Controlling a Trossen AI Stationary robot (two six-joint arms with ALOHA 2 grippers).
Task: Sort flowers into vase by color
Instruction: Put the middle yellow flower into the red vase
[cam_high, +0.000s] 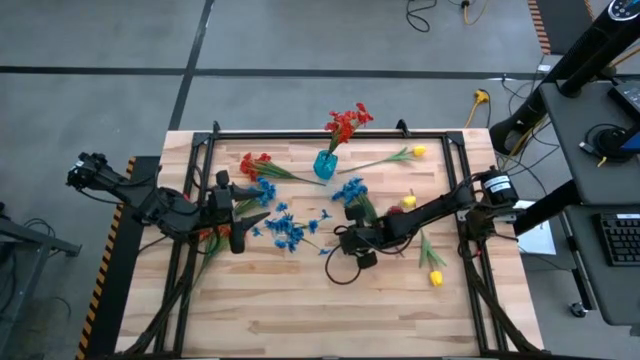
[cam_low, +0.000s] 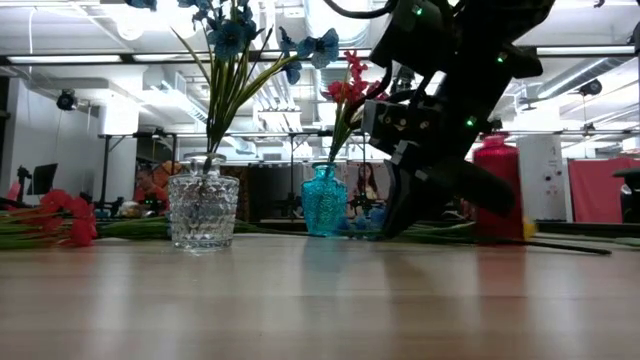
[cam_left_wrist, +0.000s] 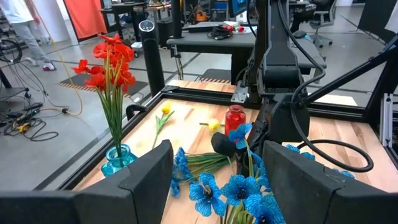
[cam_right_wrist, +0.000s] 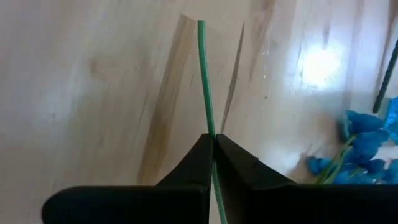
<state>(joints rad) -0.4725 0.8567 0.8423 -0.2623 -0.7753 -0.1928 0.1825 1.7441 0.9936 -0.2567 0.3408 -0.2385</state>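
The flowers — artificial stems with thin green stalks and red, blue or yellow clustered heads — are lying scattered over the pale wooden slatted table (cam_high: 300, 310), and some are standing in vases. Nearest in the right wrist view, one thin green stalk (cam_right_wrist: 205, 81) is being pinched between the dark fingers of the right gripper (cam_right_wrist: 214, 146), which are clenched tight on it just above the wood, at the table's middle (cam_high: 345, 240). Beside it blue flower heads (cam_high: 285, 228) are lying in a loose cluster. The left gripper (cam_high: 240, 215) is hovering near them with its fingers spread, holding nothing. Farther off, a clear cut-glass vase (cam_low: 203, 210) is holding blue flowers, and a small turquoise glass vase (cam_high: 325, 165) is holding red flowers (cam_high: 347, 124) — yellow-headed stems (cam_high: 418, 151) are lying toward the right side.
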